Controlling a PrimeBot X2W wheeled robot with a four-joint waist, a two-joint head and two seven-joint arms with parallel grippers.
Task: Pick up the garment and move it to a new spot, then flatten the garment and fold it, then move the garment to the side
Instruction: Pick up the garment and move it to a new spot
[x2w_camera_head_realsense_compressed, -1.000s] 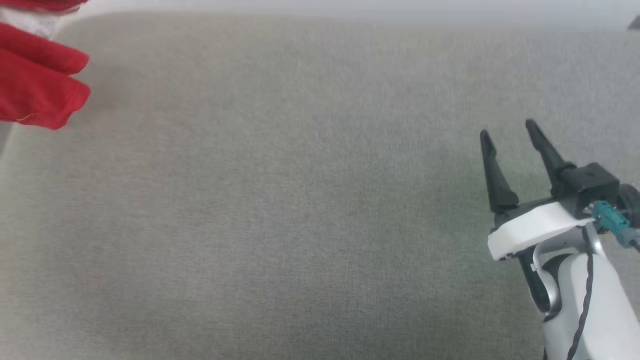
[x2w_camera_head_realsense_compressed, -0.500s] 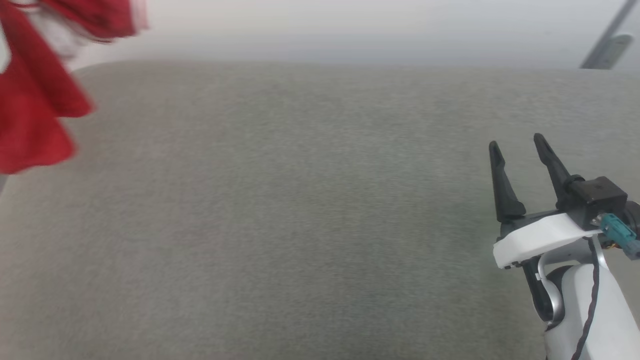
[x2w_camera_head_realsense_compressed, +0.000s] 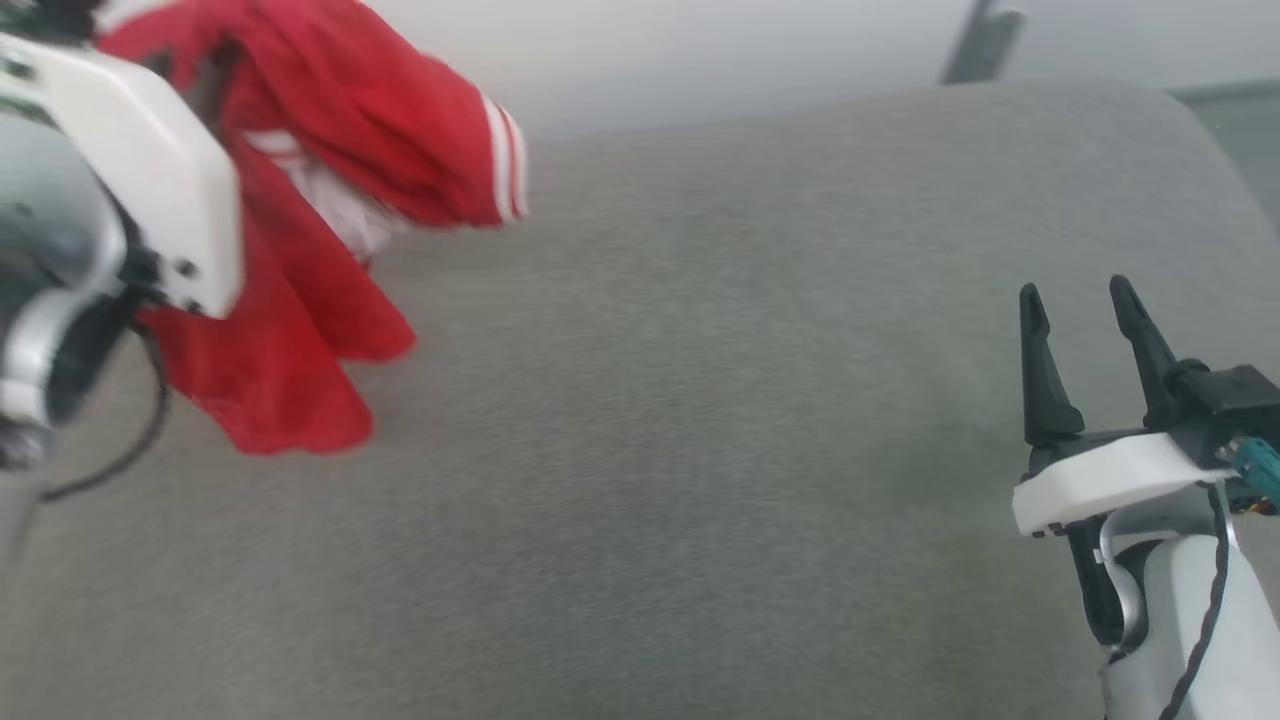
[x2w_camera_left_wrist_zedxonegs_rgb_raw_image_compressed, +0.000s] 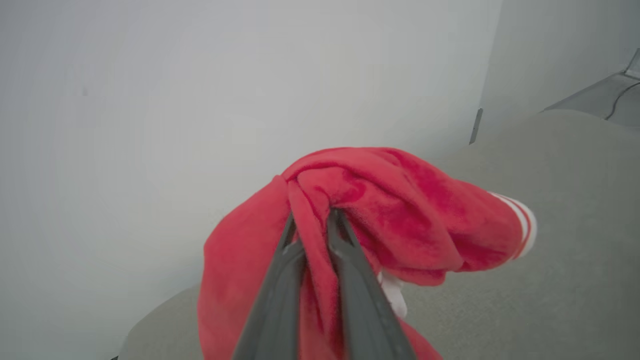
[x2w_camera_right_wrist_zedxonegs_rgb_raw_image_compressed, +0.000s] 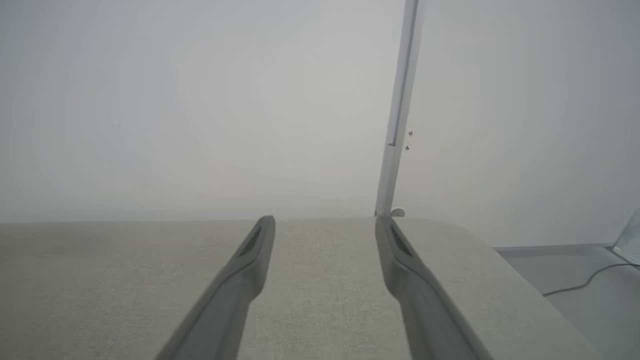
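The left gripper (x2w_camera_left_wrist_zedxonegs_rgb_raw_image_compressed: 311, 217) has its 2 dark fingers nearly closed, pinching a bunched fold of the garment (x2w_camera_left_wrist_zedxonegs_rgb_raw_image_compressed: 400, 215) between them. The red jersey hangs from that grip over the far-left corner of the grey padded surface (x2w_camera_head_realsense_compressed: 700, 450) – one lobe ends in a red-and-white striped cuff, and a patch of white fabric shows under it. In the head view the garment (x2w_camera_head_realsense_compressed: 330, 150) droops beside the left wrist's white housing; motion blur hides whether its lowest fold touches the surface. The right gripper (x2w_camera_head_realsense_compressed: 1075, 287) hovers near the surface's right edge, its fingers spread wide with nothing between them – bare grey upholstery shows in the gap in its wrist view (x2w_camera_right_wrist_zedxonegs_rgb_raw_image_compressed: 325, 220). Behind stands a pale wall (x2w_camera_right_wrist_zedxonegs_rgb_raw_image_compressed: 200, 100).
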